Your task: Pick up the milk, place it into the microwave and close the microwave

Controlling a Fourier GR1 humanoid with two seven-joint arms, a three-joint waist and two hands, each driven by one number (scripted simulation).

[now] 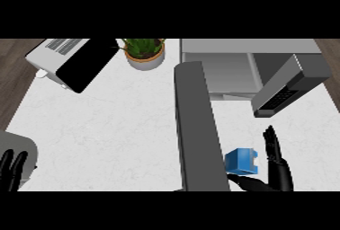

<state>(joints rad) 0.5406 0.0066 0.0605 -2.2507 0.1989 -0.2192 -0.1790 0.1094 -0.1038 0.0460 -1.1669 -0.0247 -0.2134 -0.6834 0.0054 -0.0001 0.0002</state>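
The milk (241, 161) is a small blue carton standing on the white counter (113, 130) at the lower right. My right hand (275, 168) is beside it on the right, fingers straight and pointing away from me, thumb reaching under the carton's near side, not closed round it. The microwave (229, 67) sits at the back right with its cavity open; its door (199, 130) swings out toward me as a long grey slab just left of the carton. My left hand (12, 168) rests at the lower left edge, fingers up and relaxed.
A potted plant (145, 51) stands at the back centre, left of the microwave. A toaster oven (69, 60) with a dark glass door lies at the back left. A grey control panel with a keypad (287, 85) is at the right of the microwave's front.
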